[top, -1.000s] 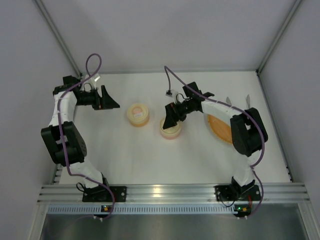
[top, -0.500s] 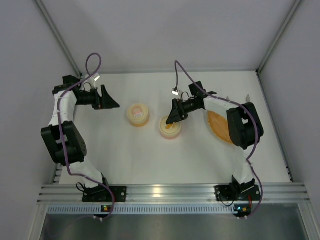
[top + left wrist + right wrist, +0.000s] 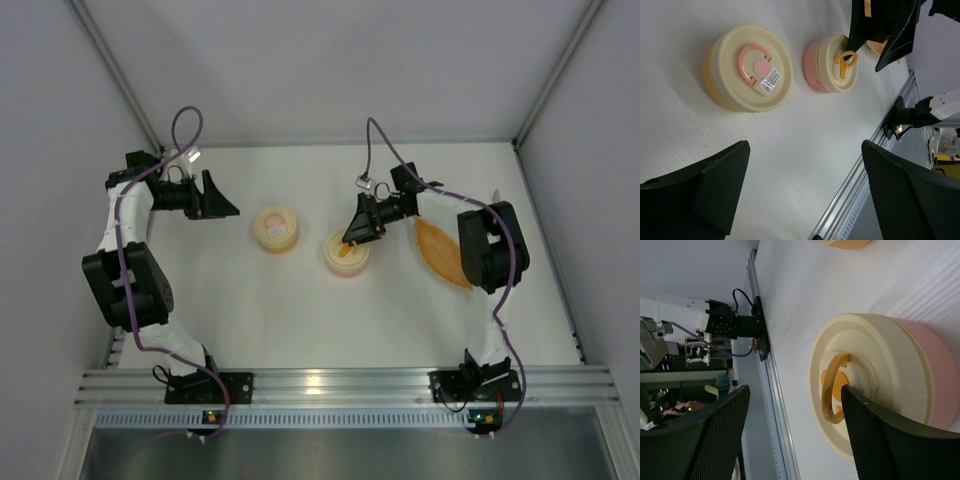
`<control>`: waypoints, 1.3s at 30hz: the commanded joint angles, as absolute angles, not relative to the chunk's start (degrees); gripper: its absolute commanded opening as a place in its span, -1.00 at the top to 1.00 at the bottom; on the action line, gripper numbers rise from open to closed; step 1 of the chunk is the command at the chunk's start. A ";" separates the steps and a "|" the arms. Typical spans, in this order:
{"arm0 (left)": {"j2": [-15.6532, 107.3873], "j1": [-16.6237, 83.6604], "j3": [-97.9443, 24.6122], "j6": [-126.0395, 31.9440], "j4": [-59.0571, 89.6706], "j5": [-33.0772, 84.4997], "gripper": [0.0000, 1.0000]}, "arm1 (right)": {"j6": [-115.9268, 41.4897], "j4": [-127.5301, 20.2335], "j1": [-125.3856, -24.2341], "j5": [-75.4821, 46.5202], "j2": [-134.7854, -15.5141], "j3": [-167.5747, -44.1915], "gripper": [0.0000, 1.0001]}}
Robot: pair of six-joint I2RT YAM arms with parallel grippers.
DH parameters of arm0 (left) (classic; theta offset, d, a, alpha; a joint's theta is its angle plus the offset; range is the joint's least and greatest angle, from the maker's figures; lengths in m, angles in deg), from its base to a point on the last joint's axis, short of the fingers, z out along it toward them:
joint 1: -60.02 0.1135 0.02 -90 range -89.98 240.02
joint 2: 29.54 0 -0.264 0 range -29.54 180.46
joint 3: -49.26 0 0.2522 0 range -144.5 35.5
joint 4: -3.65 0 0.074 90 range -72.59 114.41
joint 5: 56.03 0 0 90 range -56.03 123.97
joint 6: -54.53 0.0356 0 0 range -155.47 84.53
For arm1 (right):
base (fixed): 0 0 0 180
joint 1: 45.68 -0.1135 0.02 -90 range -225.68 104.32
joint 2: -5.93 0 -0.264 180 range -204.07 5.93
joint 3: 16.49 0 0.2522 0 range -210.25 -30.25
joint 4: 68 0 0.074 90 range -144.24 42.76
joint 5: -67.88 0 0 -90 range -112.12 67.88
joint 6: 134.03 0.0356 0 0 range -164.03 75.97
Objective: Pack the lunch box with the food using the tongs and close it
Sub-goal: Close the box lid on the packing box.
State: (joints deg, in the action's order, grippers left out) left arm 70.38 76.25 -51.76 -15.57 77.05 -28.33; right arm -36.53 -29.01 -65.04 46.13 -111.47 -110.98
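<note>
The lunch box shows as two round lidded containers. The yellow one (image 3: 275,228) (image 3: 747,67) has a pink handle lying flat. The pink one (image 3: 345,255) (image 3: 880,365) (image 3: 832,62) has a cream lid with an orange ring handle (image 3: 832,390) standing up. My right gripper (image 3: 350,238) (image 3: 795,390) hangs open over this lid. One of its fingers (image 3: 890,440) touches the lid just beside the ring, and nothing is gripped. My left gripper (image 3: 215,205) (image 3: 805,150) is wide open and empty, left of the yellow container. One grey tip of the tongs (image 3: 494,195) pokes out behind the right arm. No food shows.
An orange boat-shaped tray (image 3: 442,252) lies right of the pink container, partly under the right arm. The aluminium rail (image 3: 330,383) runs along the near edge. White walls close the table on three sides.
My right gripper has shifted slightly to the right, still over the pink container's lid, uncovering the orange handle, and its jaws stand a little narrower. The left arm has not moved.
</note>
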 commanded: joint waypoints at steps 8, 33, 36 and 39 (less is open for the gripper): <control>70.66 76.37 -52.83 -14.46 76.56 -31.24 -0.97 | -40.43 -25.06 -61.24 42.57 -108.33 -113.04 -0.48; 70.57 76.37 -51.86 -14.64 75.86 -31.33 -0.96 | -31.73 -28.14 -55.70 52.76 -116.77 -113.22 -0.01; 70.66 76.28 -51.86 -14.81 75.77 -31.68 -0.96 | -31.90 -28.05 -55.70 52.06 -115.36 -113.13 -0.06; 70.57 76.37 -51.86 -14.99 75.68 -31.59 -0.96 | -31.90 -28.05 -54.74 50.48 -113.69 -113.57 -0.04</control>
State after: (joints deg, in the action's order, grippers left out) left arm 70.38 76.25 -51.76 -15.90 76.94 -29.23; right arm -30.78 -25.53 -55.81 51.83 -116.74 -113.45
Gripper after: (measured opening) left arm 0.983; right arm 0.523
